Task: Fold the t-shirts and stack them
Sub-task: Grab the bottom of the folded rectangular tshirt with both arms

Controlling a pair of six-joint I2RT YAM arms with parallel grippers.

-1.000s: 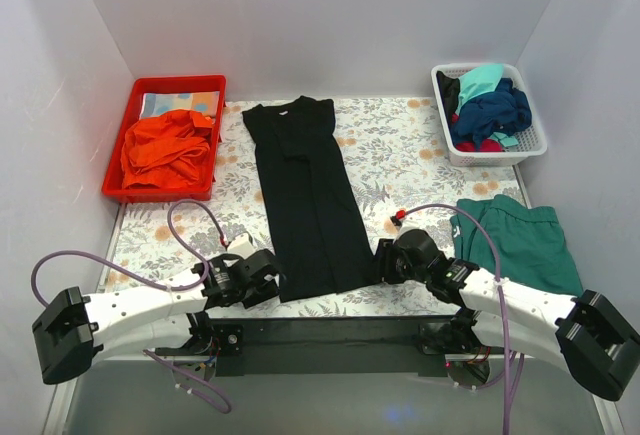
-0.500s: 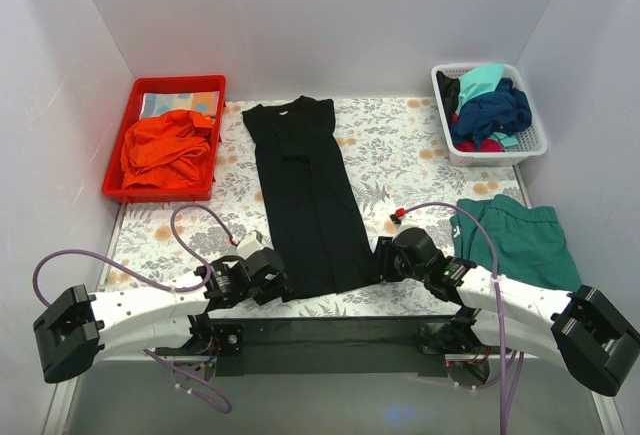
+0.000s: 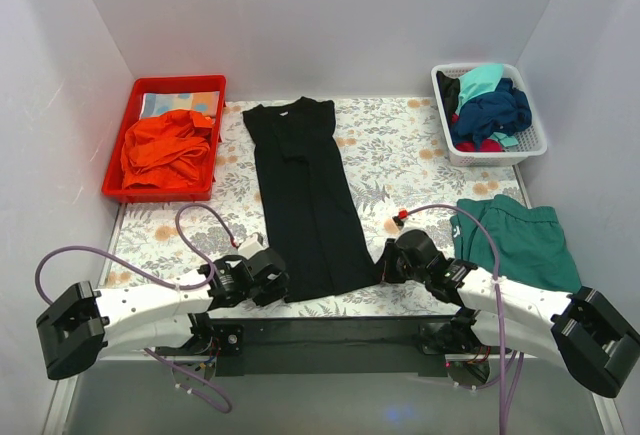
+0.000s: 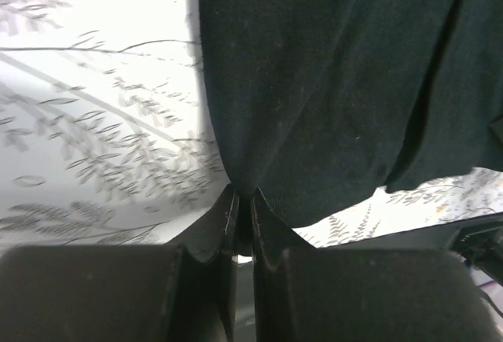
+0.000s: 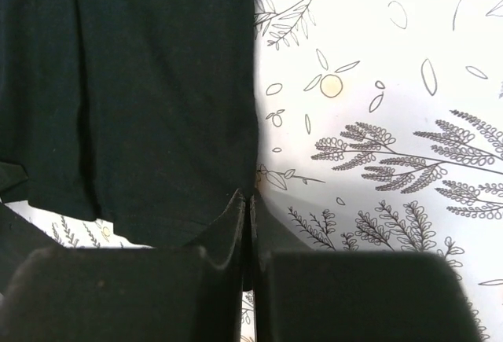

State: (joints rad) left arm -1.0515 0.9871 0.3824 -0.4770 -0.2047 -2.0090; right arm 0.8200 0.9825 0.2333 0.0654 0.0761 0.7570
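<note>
Black t-shirt (image 3: 305, 205): lies as a long narrow strip down the middle of the floral bench (image 3: 400, 145), collar at the far end, hem at the near edge.
Left gripper (image 4: 244, 196): jaws nearly together, pinching the hem's left corner.
Right gripper (image 5: 247, 199): jaws drawn tight at the hem's right corner, with only a sliver of cloth caught.
Step in hand: probably carrying the hem up toward the collar to halve the strip.
Doing it well: lift both corners level, move them at a matched pace so the hem runs straight, and lay it square on the shoulders.
Risk: the right pinch looks shallow, so that corner may slip.
Others: a teal t-shirt (image 3: 520, 245) lies beside the right arm, with more in the white basket (image 3: 497, 158).
</note>
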